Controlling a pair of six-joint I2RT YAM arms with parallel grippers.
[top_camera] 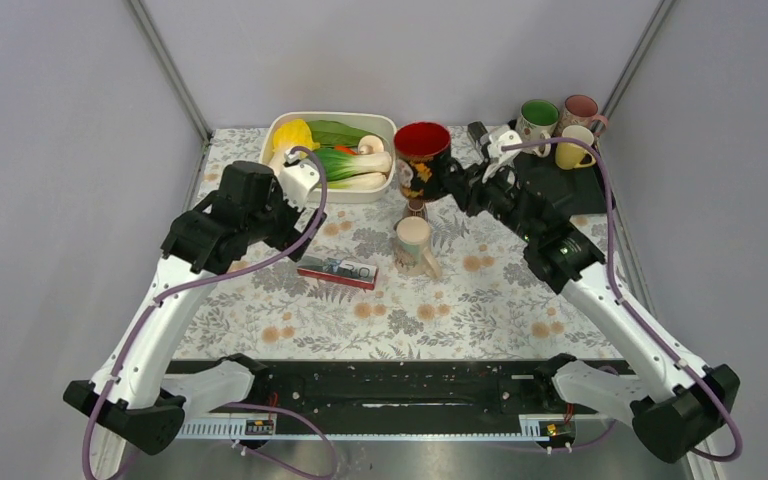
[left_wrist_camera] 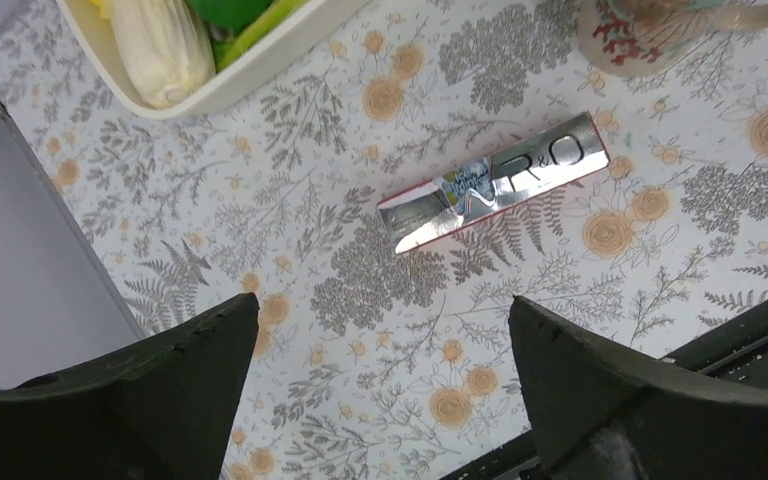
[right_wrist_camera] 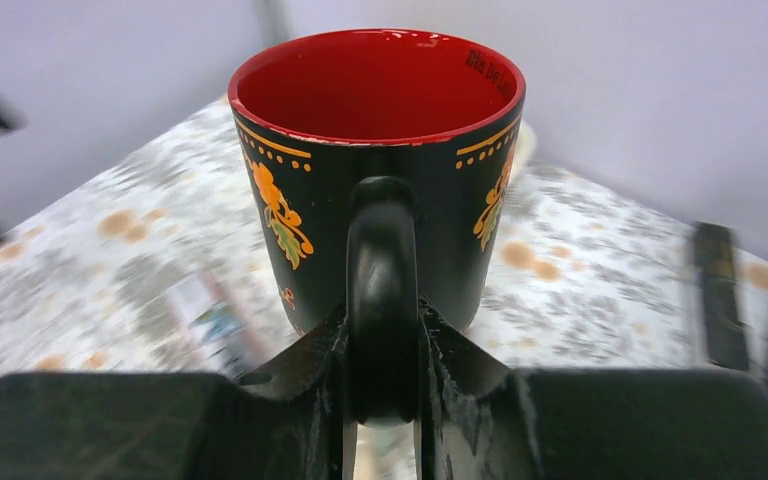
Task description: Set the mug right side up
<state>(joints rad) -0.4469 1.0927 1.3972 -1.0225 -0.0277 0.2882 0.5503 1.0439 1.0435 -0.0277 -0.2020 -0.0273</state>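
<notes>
The mug point(top_camera: 422, 160) is black with orange leaf patterns and a red inside. It stands upright with its mouth up, raised near the back middle of the table. My right gripper point(top_camera: 457, 183) is shut on the mug's handle. The right wrist view shows the mug point(right_wrist_camera: 380, 150) straight ahead, with the handle pinched in my right gripper point(right_wrist_camera: 383, 320). My left gripper point(top_camera: 260, 205) hovers over the left half of the table. In the left wrist view the left gripper point(left_wrist_camera: 380, 305) is wide open with only the floral cloth between its fingers.
A white tray point(top_camera: 380, 125) of toy vegetables sits at the back left. A red and silver box point(top_camera: 338, 270) point(left_wrist_camera: 495, 180) lies mid-table beside a cream mug point(top_camera: 415, 245). Three more mugs point(top_camera: 560, 130) stand at the back right on a black stand.
</notes>
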